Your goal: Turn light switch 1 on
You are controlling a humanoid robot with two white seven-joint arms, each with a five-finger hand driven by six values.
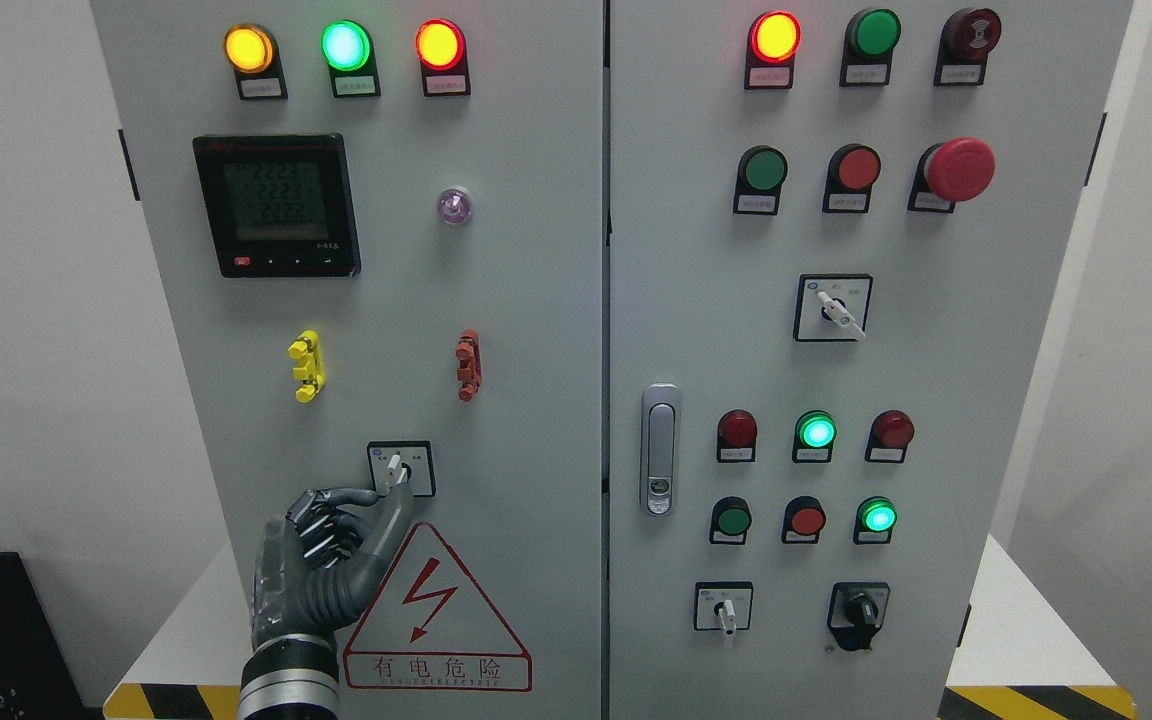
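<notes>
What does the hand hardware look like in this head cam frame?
Only the left hand shows: dark grey moulded palm and segmented fingers with shiny metallic joints, and a ribbed silver-and-black wrist cuff. No cables or markings visible.

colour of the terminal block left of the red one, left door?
Yellow terminal block, clearest in the head view.

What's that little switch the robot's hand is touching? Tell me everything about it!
The little switch is a small rotary selector on the left cabinet door, above the red lightning warning triangle. It has a white square faceplate with a black border, tiny unreadable labels, and a pale handle pointing roughly upward. The left hand, dark grey and metallic, reaches up with its fingers at the handle.
</notes>
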